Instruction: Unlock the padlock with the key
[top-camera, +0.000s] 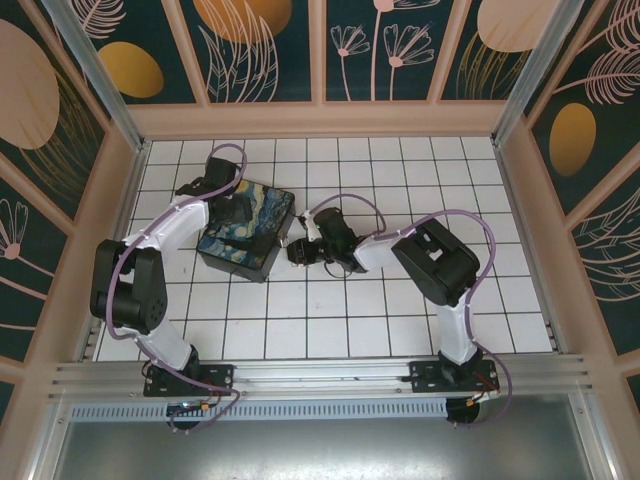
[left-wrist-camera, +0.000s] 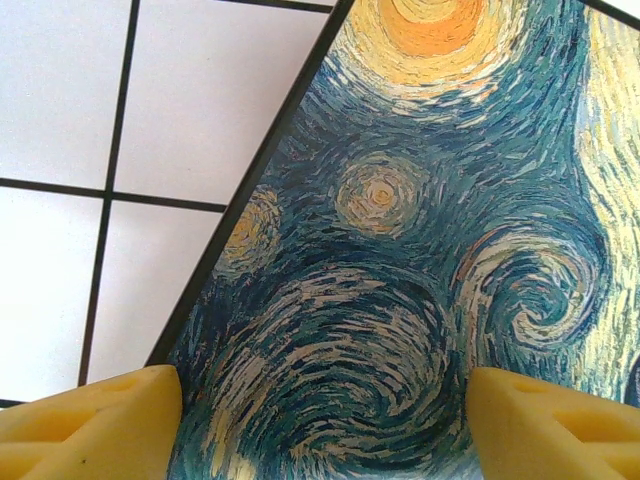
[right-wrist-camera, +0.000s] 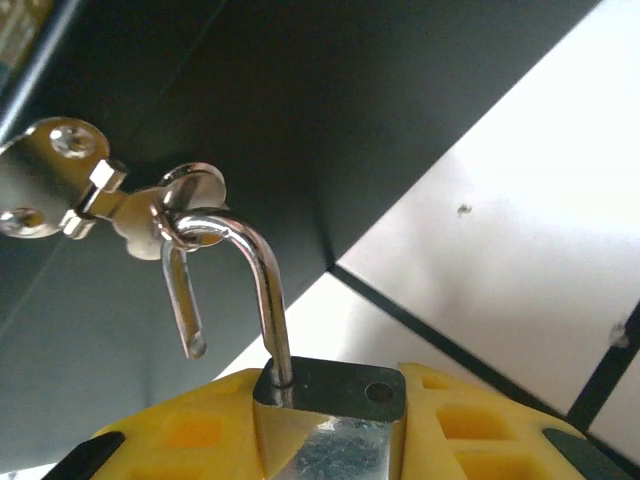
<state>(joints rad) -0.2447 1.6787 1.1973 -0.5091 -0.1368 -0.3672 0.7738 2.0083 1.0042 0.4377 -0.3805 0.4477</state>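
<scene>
Presently, right gripper (right-wrist-camera: 330, 405) clenches the padlock (right-wrist-camera: 335, 388), its lower body cut off; shackle (right-wrist-camera: 262, 290) hangs through the box (top-camera: 247, 235) hasp (right-wrist-camera: 125, 205). Left gripper (left-wrist-camera: 320, 400) stands released above the lid (left-wrist-camera: 400, 250).

1. White tiled table (top-camera: 400, 310) with thin dark grid lines, dark patterned walls in pale wood frames on three sides.
2. Sitting straight on it, left of centre: black box (top-camera: 247, 232) with a swirly blue-and-yellow painted lid.
3. Turned at an angle to the grid, edges cutting diagonally across the tiles.
</scene>
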